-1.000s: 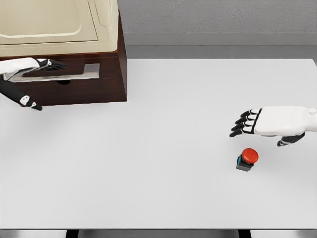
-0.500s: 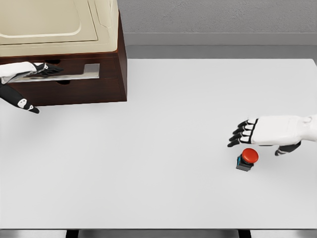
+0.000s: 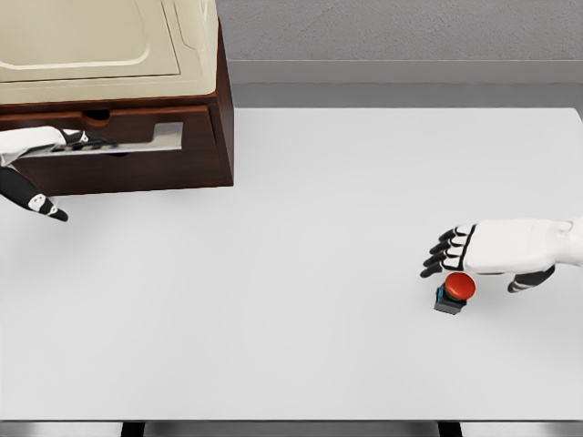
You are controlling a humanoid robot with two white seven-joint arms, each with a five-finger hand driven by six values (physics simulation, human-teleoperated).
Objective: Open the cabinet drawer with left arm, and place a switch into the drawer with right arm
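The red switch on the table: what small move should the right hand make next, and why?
Probably the right hand should lower a little onto the switch and press it down. The hand hovers just above the red button, fingers extended, holding nothing, and the switch stands on the table. Meanwhile the left hand is at the drawer handle.

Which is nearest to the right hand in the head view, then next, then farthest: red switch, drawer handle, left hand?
1. Red switch, just below the right hand.
2. Drawer handle, far left on the cabinet.
3. Left hand, at the picture's left edge.
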